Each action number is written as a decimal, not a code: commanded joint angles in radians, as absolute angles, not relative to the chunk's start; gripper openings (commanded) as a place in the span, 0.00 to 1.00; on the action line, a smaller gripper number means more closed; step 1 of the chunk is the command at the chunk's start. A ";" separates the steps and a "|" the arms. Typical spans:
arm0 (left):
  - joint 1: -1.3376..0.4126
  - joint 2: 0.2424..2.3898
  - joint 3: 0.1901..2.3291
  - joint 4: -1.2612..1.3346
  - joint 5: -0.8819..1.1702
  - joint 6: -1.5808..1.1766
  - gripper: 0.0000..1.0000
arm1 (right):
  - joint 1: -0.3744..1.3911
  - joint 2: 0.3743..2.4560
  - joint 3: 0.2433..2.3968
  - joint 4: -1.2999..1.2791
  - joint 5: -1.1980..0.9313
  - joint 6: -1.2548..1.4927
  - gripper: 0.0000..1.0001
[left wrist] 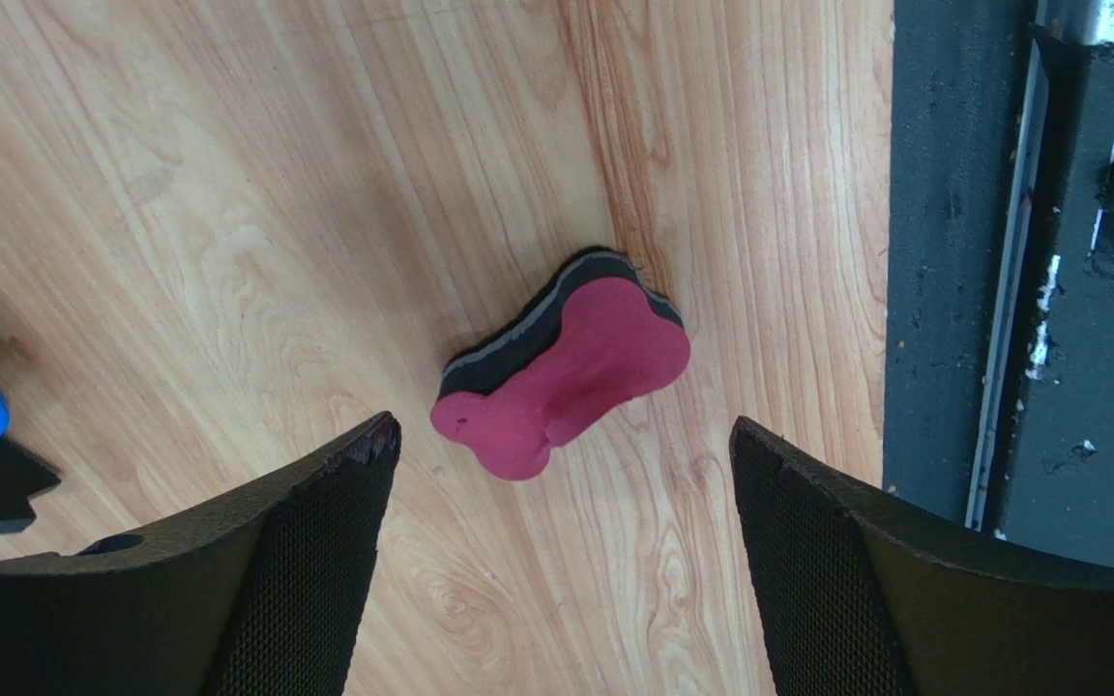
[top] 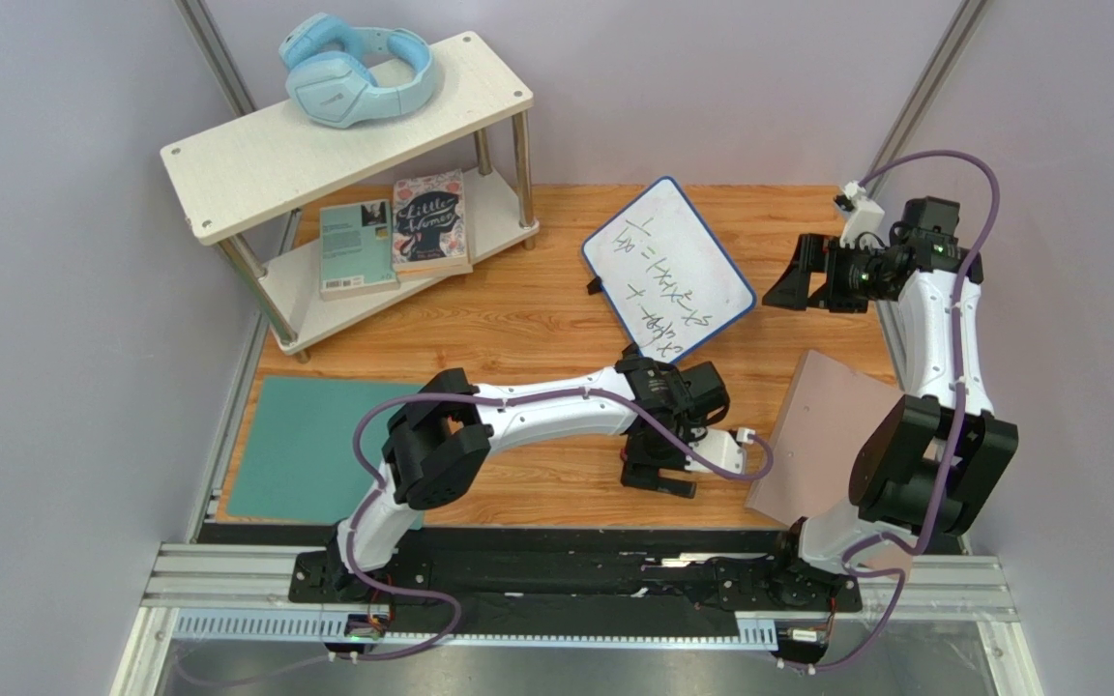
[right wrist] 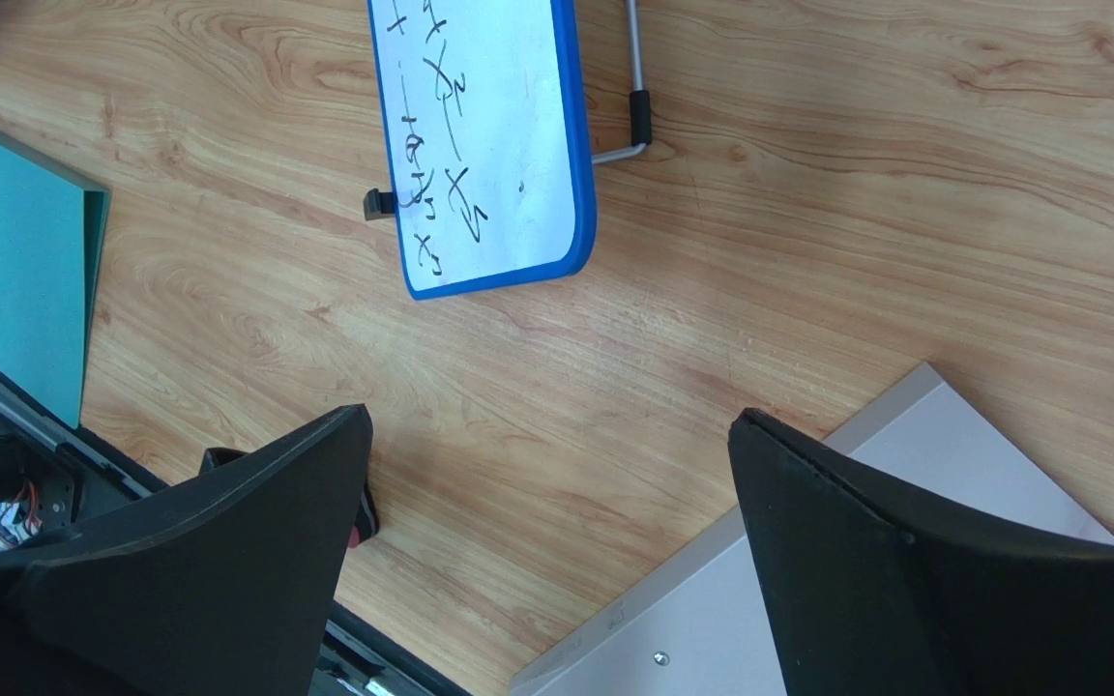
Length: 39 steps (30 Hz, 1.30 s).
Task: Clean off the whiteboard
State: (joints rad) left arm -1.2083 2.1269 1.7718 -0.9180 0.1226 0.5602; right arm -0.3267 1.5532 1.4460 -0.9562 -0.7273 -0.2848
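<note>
Scribbles cover the whiteboard point(top: 668, 268) at the table's far centre, while nearer, the left gripper point(left wrist: 560, 435) hangs spread above the pink eraser point(left wrist: 578, 355), likely to grasp it, and the right gripper point(right wrist: 549, 421), also spread, waits right of the board.

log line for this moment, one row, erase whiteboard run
phase: pre-grasp | left tool: open, over pink eraser on table | right tool: open, empty | whiteboard: written on, unerased
</note>
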 commanded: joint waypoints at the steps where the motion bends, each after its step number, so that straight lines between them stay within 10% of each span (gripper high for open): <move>1: -1.209 2.163 1.824 -0.936 0.129 0.589 0.87 | -0.325 1.559 1.448 -0.934 -0.741 -0.264 1.00; 25: -1.152 2.247 1.858 -0.825 -0.060 0.526 0.86 | -0.336 1.531 1.413 -0.933 -0.730 -0.255 1.00; 32: -1.140 2.250 1.905 -0.825 -0.009 0.531 0.61 | -0.341 1.525 1.407 -0.934 -0.713 -0.270 1.00; 39: -1.137 2.255 1.873 -0.831 -0.012 0.534 0.65 | -0.347 1.540 1.417 -0.936 -0.721 -0.264 1.00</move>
